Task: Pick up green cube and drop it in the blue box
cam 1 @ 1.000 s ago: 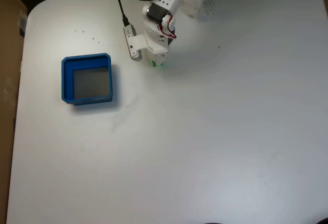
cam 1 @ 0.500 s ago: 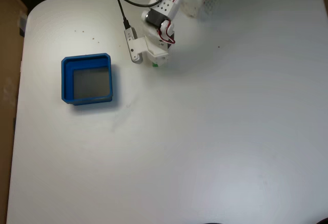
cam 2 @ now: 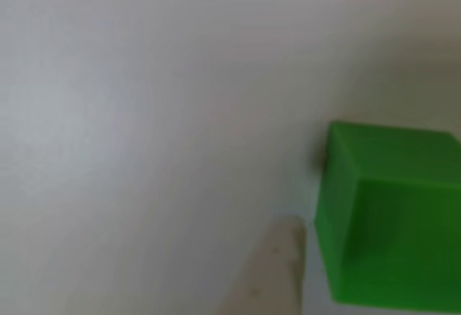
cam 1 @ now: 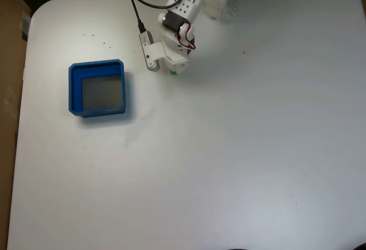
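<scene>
No readable brand, label or writing anywhere. Against half a second ago, almost no change: white arm and tool (cam 1: 173, 67) at the same spot near the table's (cam 1: 229, 147) far edge; a second ago, at about the same spot too. Only a sliver of the green cube (cam 1: 173, 71) peeking out under the tool in the fixed view, on the table. Close up, green cube (cam 2: 389, 221) just beside a pale fingertip (cam 2: 277, 264). Tool's state: part open. Blue box (cam 1: 97, 87) well apart to the left.
</scene>
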Tool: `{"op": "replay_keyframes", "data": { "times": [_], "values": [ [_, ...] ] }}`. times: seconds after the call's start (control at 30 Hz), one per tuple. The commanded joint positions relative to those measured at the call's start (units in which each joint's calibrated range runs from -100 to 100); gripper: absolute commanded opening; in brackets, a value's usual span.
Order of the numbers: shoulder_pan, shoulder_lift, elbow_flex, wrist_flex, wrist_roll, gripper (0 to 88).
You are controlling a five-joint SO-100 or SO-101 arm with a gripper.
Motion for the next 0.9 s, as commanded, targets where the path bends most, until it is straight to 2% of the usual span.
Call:
{"op": "replay_keyframes", "data": {
  "times": [0.0,0.1,0.87],
  "values": [
    [-0.34,0.26,-1.83,-3.4,-0.15,31.3],
    [-0.26,1.43,-1.83,-6.2,-0.15,31.3],
    [-0.26,2.35,-1.74,-5.63,-0.15,31.3]
  ]
}}
